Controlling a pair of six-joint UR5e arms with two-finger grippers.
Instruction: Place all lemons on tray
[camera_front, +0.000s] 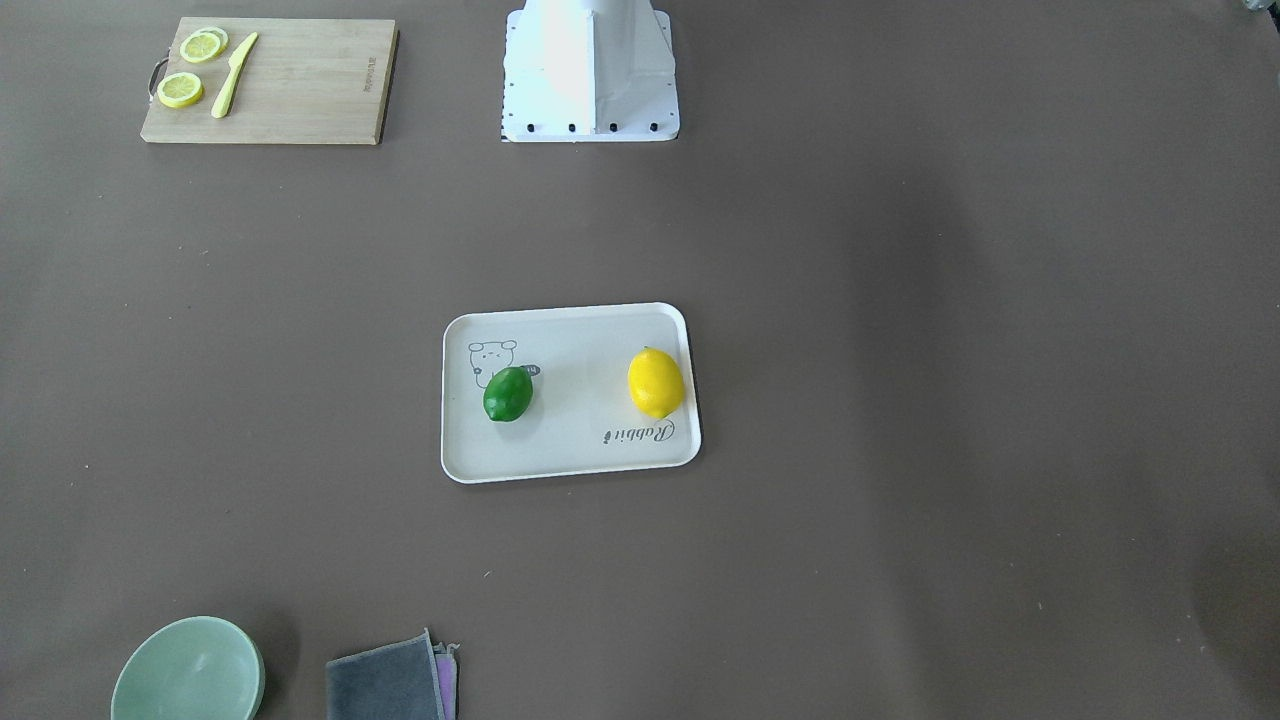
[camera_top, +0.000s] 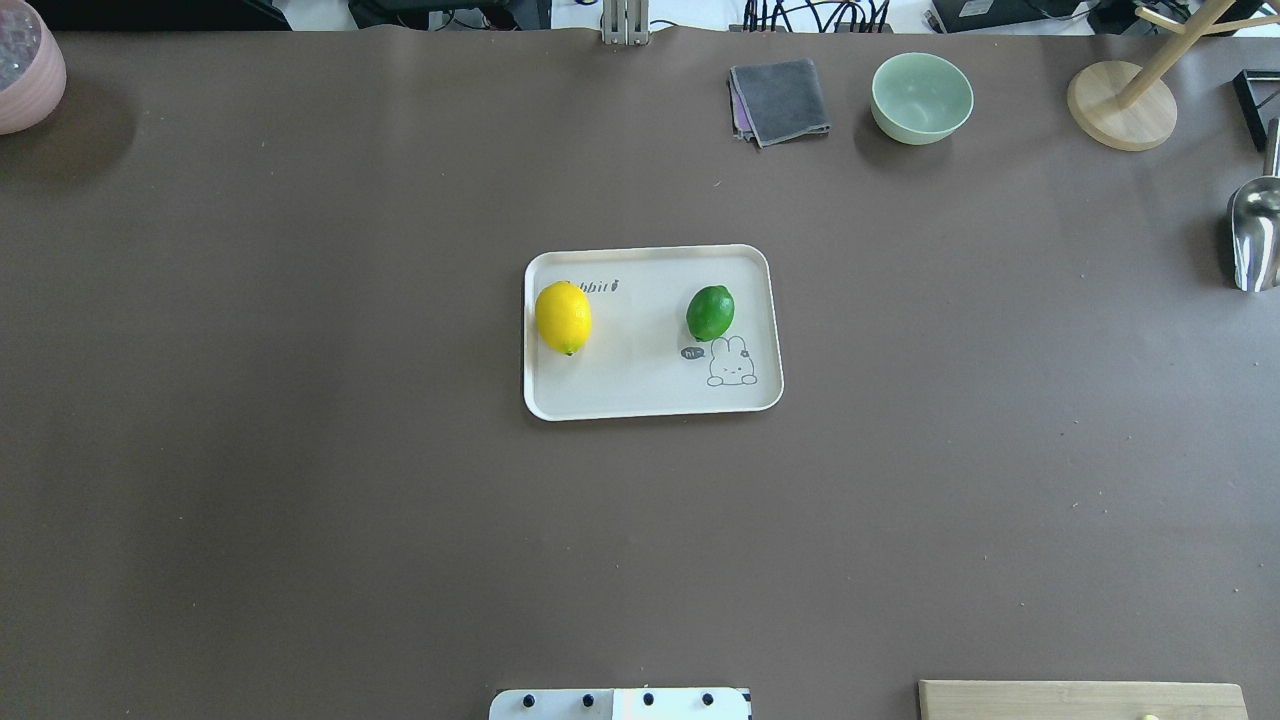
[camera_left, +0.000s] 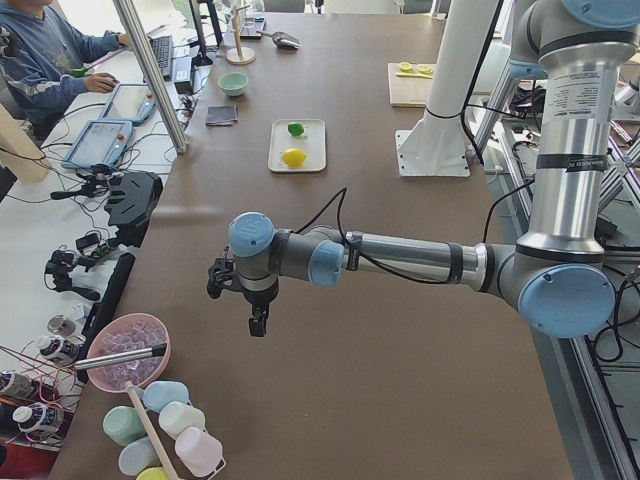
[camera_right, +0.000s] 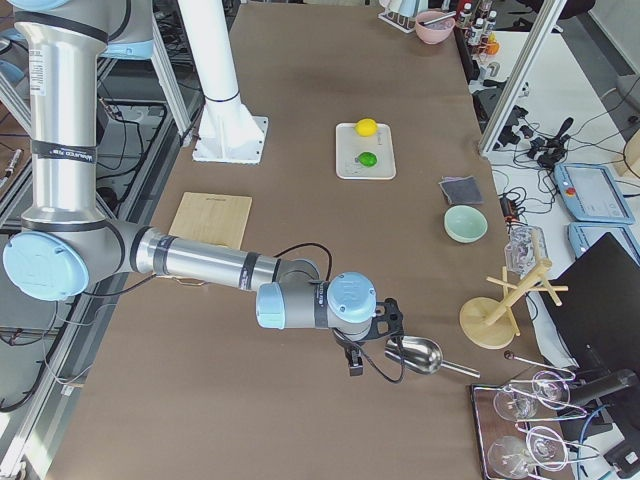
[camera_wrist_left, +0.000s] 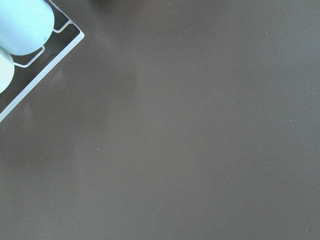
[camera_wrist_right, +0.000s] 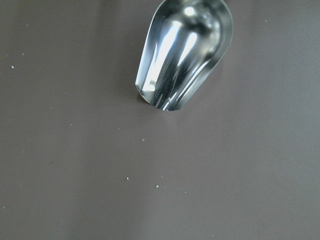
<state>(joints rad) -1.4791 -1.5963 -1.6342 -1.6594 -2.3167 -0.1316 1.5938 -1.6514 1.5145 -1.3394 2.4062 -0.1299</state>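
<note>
The off-white tray (camera_front: 570, 455) (camera_top: 640, 395) lies at the middle of the table. The yellow lemon (camera_front: 656, 382) (camera_top: 563, 317) rests on it at the end by the "Rabbit" script. The green lemon (camera_front: 508, 394) (camera_top: 710, 312) rests on it beside the cartoon drawing. Both also show in the side views: the yellow lemon (camera_left: 294, 157) (camera_right: 367, 127) and the green lemon (camera_left: 296, 129) (camera_right: 367, 159). My left gripper (camera_left: 258, 325) hangs over the table's left end, far from the tray. My right gripper (camera_right: 355, 365) hangs over the right end beside a metal scoop. I cannot tell whether either is open or shut.
A wooden cutting board (camera_front: 300, 80) with lemon slices (camera_front: 180, 90) and a yellow knife (camera_front: 233, 75) lies near the robot base (camera_front: 590, 70). A green bowl (camera_top: 921, 97), grey cloth (camera_top: 780, 100), wooden stand (camera_top: 1120, 105), metal scoop (camera_top: 1255, 235) (camera_wrist_right: 182, 55) and pink bowl (camera_top: 25, 70) sit at the edges.
</note>
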